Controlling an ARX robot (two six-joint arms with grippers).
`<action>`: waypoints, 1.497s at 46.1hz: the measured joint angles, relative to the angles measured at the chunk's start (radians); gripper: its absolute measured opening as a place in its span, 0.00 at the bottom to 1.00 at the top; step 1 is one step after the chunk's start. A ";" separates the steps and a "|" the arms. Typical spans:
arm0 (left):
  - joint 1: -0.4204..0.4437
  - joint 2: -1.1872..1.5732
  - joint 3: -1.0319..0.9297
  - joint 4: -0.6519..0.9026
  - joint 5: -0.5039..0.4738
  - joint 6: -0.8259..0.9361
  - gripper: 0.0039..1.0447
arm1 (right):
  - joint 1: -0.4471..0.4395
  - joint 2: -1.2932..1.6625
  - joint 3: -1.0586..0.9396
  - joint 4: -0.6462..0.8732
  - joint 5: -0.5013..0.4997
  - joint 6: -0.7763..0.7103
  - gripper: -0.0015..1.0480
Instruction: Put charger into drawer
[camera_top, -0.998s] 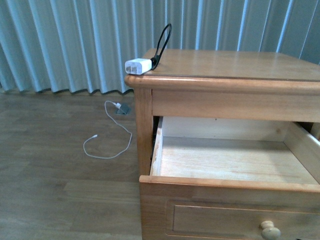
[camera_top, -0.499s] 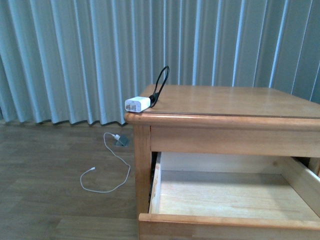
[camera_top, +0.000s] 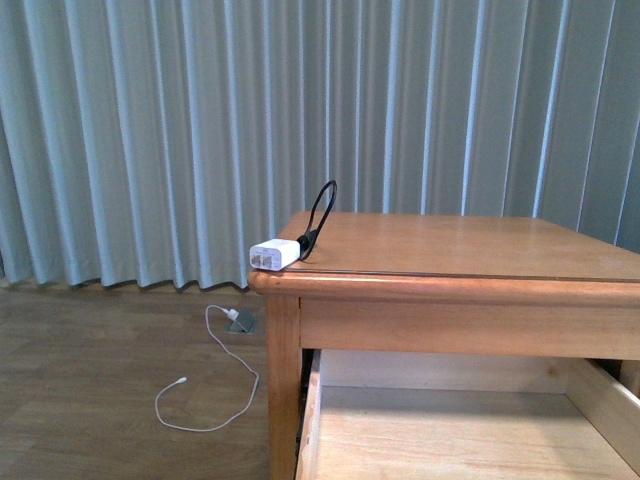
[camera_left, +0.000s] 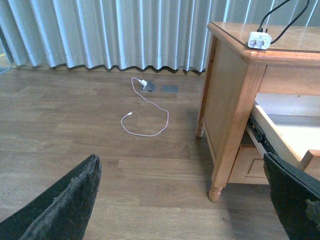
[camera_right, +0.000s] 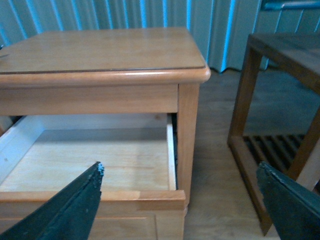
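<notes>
While the left gripper (camera_left: 180, 165) and right gripper (camera_right: 180, 167) both gape wide, holding nothing, one charger (camera_top: 275, 255) sits on the nightstand's (camera_top: 450, 250) front left corner above one pulled-out drawer (camera_top: 450, 440); one white cable (camera_top: 256, 380) lies on the floor.

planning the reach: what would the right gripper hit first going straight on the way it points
Probably the drawer, at its front corner beside the nightstand leg; the right gripper points there. Depth is unclear, so the leg could come first.
</notes>
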 joint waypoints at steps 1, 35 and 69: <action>0.000 0.000 0.000 0.000 0.000 0.000 0.94 | 0.014 -0.013 -0.019 0.027 0.024 0.002 0.80; 0.000 0.000 0.000 0.000 0.000 0.000 0.94 | 0.521 -0.420 -0.193 -0.175 0.509 0.006 0.02; -0.359 0.996 0.359 0.620 -0.565 -0.028 0.94 | 0.534 -0.440 -0.193 -0.186 0.518 0.006 0.92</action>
